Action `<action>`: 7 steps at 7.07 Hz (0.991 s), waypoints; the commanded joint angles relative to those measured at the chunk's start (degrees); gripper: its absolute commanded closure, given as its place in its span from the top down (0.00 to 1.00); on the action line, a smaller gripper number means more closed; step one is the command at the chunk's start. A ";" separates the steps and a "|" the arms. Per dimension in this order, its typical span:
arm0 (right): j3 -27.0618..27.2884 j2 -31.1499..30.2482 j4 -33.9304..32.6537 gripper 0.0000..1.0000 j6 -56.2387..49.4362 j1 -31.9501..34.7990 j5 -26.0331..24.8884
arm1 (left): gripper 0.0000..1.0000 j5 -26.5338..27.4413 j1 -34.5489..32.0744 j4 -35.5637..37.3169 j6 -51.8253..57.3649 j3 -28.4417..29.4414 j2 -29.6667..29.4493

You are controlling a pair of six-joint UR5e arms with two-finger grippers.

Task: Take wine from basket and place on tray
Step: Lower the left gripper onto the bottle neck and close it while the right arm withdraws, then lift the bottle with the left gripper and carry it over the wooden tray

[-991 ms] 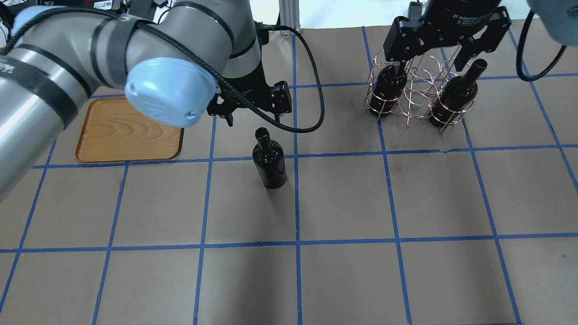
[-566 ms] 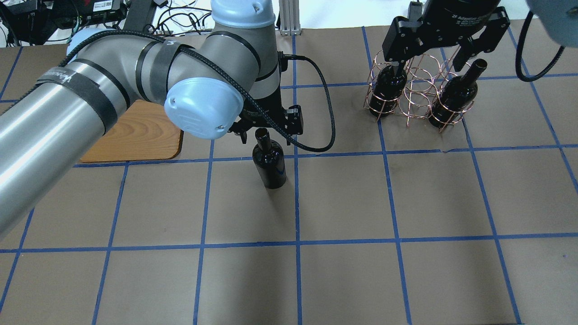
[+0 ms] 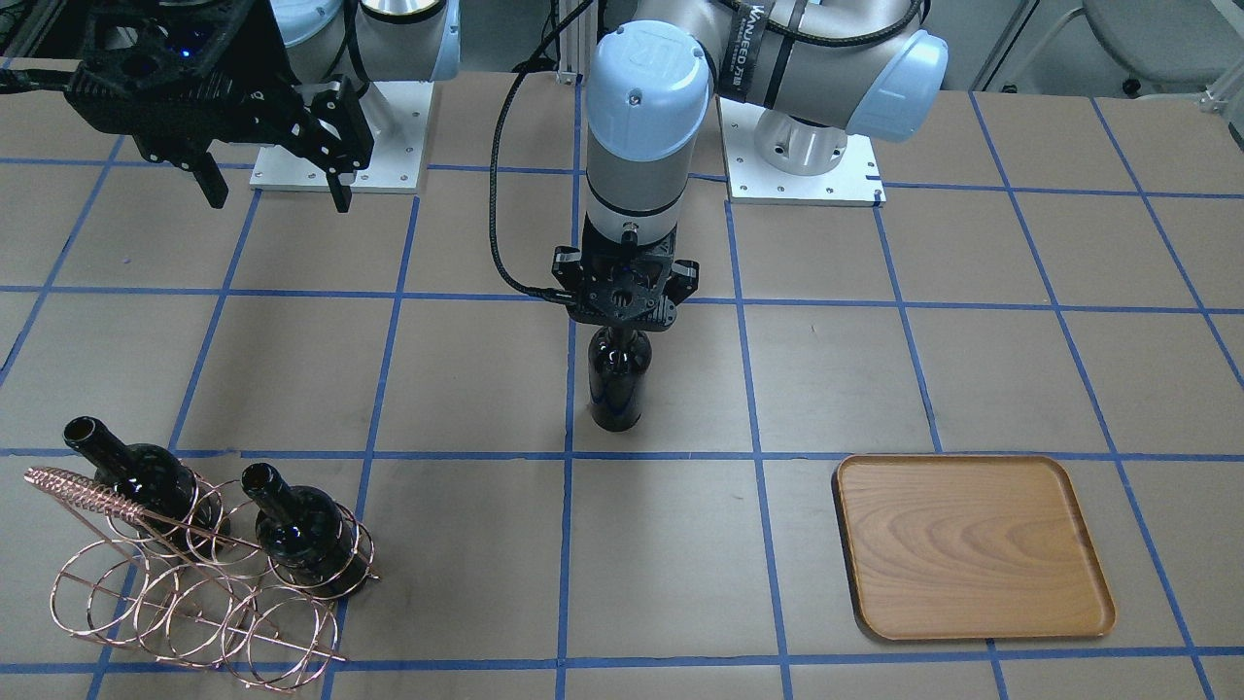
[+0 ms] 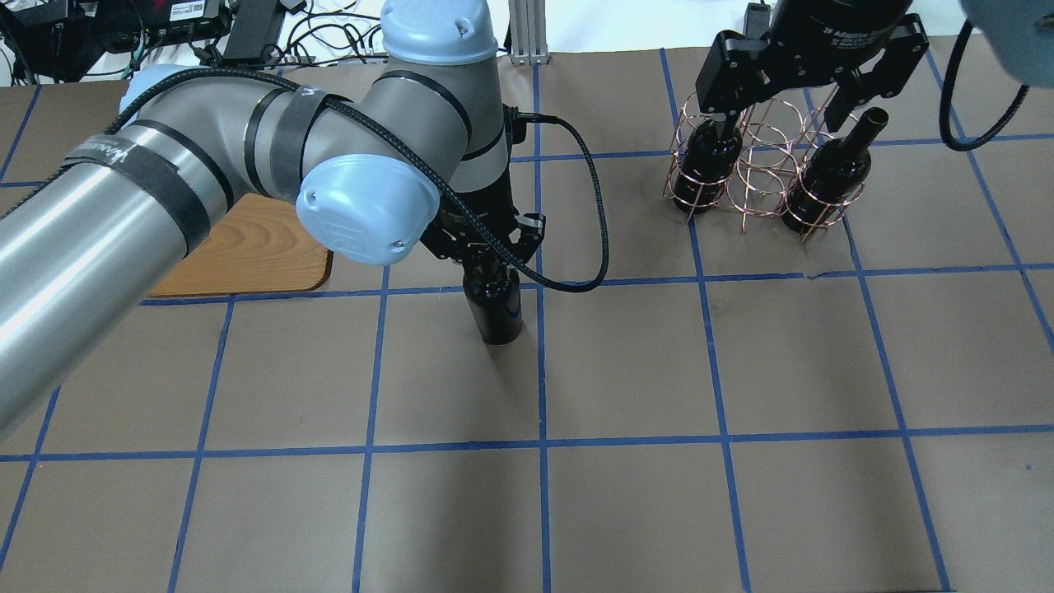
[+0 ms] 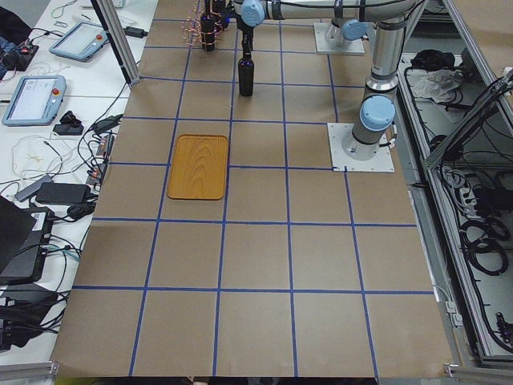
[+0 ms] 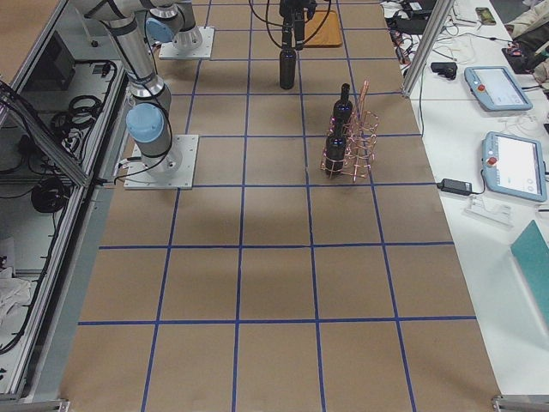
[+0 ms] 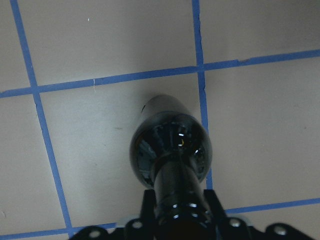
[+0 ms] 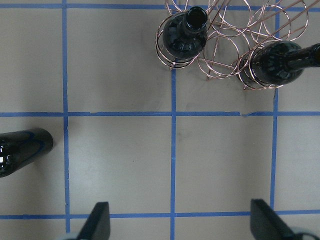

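Left gripper [image 4: 492, 262]: closing on the neck of the upright glossy black glass wine bottle [image 4: 494, 309].
Bottle location: standing on the brown-paper table [image 4: 626, 371]; flat light-brown wooden tray [image 4: 263, 251] at its 9 o'clock, copper wire-ring basket [image 4: 762, 177] at its 2 o'clock.
Right gripper [image 4: 782, 119]: jaws spread wide, above bare table beside the basket.

Right gripper [image 4: 782, 117], housing, far right in the overhead view: white print "2F Adaptive", remainder cut off by the frame edge.

Black strap [image 3: 744, 66] on the left arm's upper link, front-facing view: white "WANJEED", followed by characters too small to read.
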 commanded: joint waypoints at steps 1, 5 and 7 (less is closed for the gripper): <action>0.00 0.00 0.09 1.00 0.07 0.00 0.00 | 0.07 -1.44 0.58 0.77 0.08 0.37 0.32; 0.70 -0.09 -0.34 1.00 0.16 0.00 0.00 | 0.00 -1.46 4.86 1.13 2.60 0.90 1.72; 0.79 -0.44 -0.17 1.00 0.16 0.00 0.00 | 0.00 -0.50 14.33 1.22 11.81 0.99 2.78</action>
